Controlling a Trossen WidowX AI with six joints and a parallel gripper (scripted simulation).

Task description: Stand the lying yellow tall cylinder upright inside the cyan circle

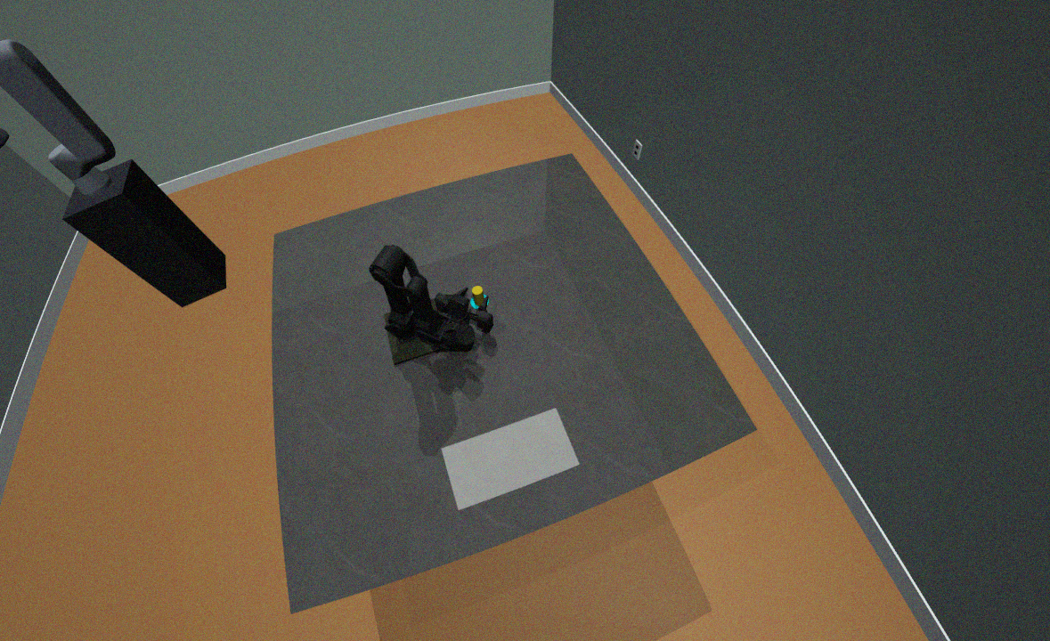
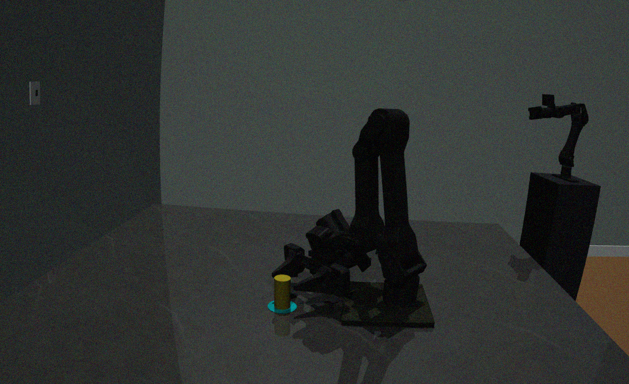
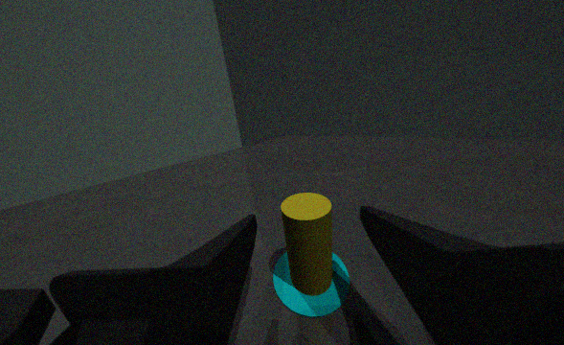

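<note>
The yellow tall cylinder [image 1: 477, 296] [image 2: 282, 293] [image 3: 310, 254] stands upright on the cyan circle [image 1: 473, 304] [image 2: 271, 306] [image 3: 288, 297]. Its base lies within the circle, with cyan showing around it in the wrist view. My gripper [image 2: 284, 281] [image 3: 306, 217] is open, with one finger on each side of the cylinder. In the wrist view a gap shows between each fingertip and the cylinder, so neither finger touches it. The fingers come in low from the arm's side. Shadows of the fingers fall across the circle.
My arm's base plate [image 2: 416, 315] sits close to the circle. A white rectangle [image 1: 509, 458] of light is reflected in the dark table top [image 1: 337, 494]. Another arm stands on a black pedestal [image 1: 145, 235] [image 2: 559, 229] away from the table. Walls rise beyond the table.
</note>
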